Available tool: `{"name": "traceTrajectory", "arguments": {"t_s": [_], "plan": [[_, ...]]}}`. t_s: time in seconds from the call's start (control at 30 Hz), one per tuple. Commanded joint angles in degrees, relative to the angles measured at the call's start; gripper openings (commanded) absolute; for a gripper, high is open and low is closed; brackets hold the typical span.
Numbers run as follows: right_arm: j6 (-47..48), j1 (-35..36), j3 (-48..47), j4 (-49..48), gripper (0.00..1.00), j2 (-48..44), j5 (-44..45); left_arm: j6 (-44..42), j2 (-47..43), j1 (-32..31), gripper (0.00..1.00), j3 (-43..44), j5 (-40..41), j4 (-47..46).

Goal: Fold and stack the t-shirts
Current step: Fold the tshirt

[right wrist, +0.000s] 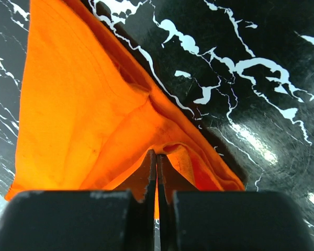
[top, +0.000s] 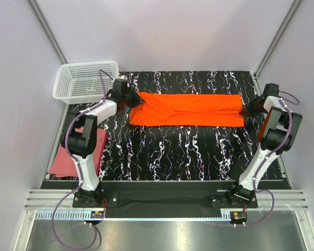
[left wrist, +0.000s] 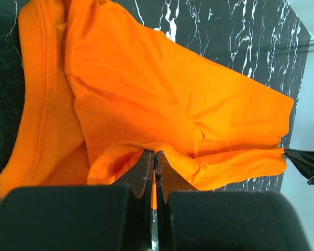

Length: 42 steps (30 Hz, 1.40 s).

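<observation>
The bright orange t-shirt (top: 188, 110) lies folded into a long strip across the far part of the black marbled table (top: 188, 151). My left gripper (top: 130, 99) is shut on its left end, and the cloth is pinched between the jaws in the left wrist view (left wrist: 154, 155). My right gripper (top: 247, 108) is shut on its right end, where the right wrist view (right wrist: 156, 154) shows orange cloth (right wrist: 83, 115) pinched. The dusty pink-red t-shirt (top: 73, 157) lies folded at the table's left edge, partly hidden by the left arm.
A white mesh basket (top: 86, 81) stands at the far left corner, just behind the left gripper. Metal frame posts rise at the back corners. The arm bases sit at the near edge.
</observation>
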<state>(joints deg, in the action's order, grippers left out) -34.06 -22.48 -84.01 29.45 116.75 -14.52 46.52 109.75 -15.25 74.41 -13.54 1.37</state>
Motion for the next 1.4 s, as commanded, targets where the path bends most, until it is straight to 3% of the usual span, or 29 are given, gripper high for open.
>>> {"name": "traceTrajectory", "arguments": {"t_s": [0.0, 0.9, 1.13, 1.23, 1.3, 1.37], "plan": [[0.58, 0.42, -2.74, -0.71, 0.00, 0.76, 0.55, 0.41, 1.69, 0.48, 0.00, 3.46, -1.66, -1.54], [0.14, 1.12, -6.52, -1.06, 0.01, 4.27, 0.81, 0.76, 4.24, 1.54, 0.00, 4.78, 0.18, -1.45], [2.33, 1.21, -10.80, -2.03, 0.22, 6.38, 3.08, 0.24, 5.81, 1.89, 0.03, 5.65, -1.05, -1.45], [5.14, 1.12, -12.32, -1.42, 0.32, 5.34, 3.01, -0.56, 6.79, 1.88, 0.12, 7.67, -3.24, -1.37], [5.50, 1.30, -11.36, -1.50, 0.40, 2.28, 2.92, -1.96, 6.35, 1.80, 0.30, 8.99, -3.86, 0.65], [6.20, 1.65, -9.43, -0.63, 0.46, -1.15, 4.32, -2.49, 4.17, 1.71, 0.36, 8.48, -3.34, 2.06]]}}
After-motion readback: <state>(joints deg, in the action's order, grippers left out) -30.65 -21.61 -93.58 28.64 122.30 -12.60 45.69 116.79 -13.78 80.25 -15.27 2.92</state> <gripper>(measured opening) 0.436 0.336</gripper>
